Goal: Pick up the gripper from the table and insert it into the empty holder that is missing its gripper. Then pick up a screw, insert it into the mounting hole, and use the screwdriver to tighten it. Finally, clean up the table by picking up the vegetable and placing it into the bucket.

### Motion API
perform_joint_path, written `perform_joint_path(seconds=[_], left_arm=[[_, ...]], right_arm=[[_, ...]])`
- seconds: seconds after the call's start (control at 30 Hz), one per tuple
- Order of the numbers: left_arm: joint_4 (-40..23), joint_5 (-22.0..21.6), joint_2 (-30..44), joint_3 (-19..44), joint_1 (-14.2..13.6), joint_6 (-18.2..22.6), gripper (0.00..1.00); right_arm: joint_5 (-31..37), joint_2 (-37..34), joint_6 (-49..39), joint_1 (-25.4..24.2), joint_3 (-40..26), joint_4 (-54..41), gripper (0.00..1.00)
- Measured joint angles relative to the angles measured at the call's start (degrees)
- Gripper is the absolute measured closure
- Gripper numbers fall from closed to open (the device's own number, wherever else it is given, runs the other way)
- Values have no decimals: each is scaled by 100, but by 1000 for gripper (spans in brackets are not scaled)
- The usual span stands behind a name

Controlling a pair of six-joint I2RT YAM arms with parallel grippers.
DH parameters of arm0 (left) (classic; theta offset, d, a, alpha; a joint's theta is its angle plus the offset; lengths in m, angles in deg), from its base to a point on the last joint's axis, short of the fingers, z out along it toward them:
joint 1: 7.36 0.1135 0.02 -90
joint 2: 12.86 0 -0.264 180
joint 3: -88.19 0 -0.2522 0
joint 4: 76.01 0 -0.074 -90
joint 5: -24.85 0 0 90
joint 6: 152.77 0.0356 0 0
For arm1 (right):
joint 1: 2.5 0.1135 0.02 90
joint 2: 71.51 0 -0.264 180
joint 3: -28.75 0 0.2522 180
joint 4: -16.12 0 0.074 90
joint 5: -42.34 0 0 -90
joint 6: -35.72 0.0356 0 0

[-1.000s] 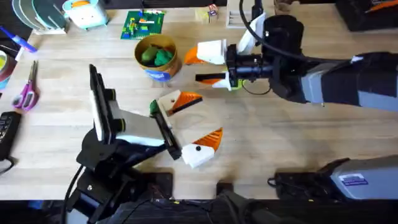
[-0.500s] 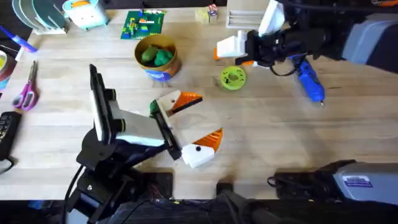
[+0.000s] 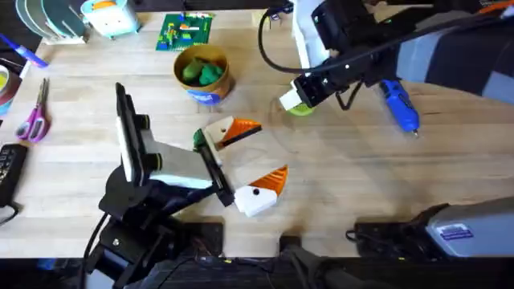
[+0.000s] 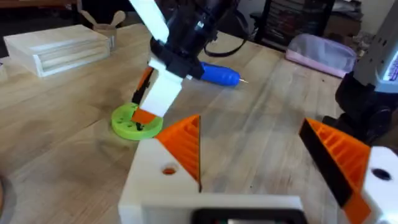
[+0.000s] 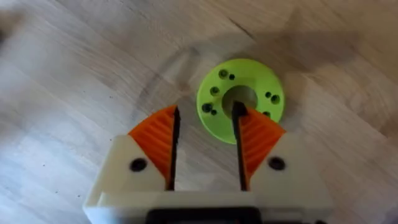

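Up top in the overhead view, the right pincer [image 3: 294, 99] hangs right over a lime-green disc [image 3: 303, 107] near the middle of the tabletop [image 3: 337, 185], pads pointing down at it. The screwdriver [image 3: 399, 104] lies on the wood just to the right of that arm, long axis running away from the bases, thin metal tip toward the near edge. The bucket [image 3: 203, 75] sits well left of the disc with green stuff inside; can't tell which piece is the vegetable. The left pincer [image 3: 245, 164] is parked in front of the left base, spread wide. Purple scissors [image 3: 34, 120] lie way off at the left edge. Plenty of bare wood between the disc and the near edge.

From the left wrist camera, its own orange pads [image 4: 186, 146] stand well apart with bare tabletop between them. Farther off the right pincer [image 4: 148, 112] comes down onto the disc [image 4: 134, 121], and the screwdriver [image 4: 217, 73] lies behind it, tip pointing away from the disc. A light wooden box [image 4: 59, 46] sits at the far edge.

Right wrist view: the right pincer's [image 5: 204, 134] pads are at a narrow gap, tips at the disc's [image 5: 249, 96] near rim, one tip by the centre hole. Small dark holes dot the disc's face. Nothing gripped.
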Motion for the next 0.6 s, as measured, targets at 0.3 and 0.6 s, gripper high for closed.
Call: perform_joint_path(seconds=[0.3, 0.6], left_arm=[[0, 0, 0, 0, 0, 0, 8], [0, 0, 0, 0, 0, 0, 8]], right_arm=[[677, -339, -133, 396, 0, 33, 523], [783, -539, -162, 399, 0, 177, 615]])
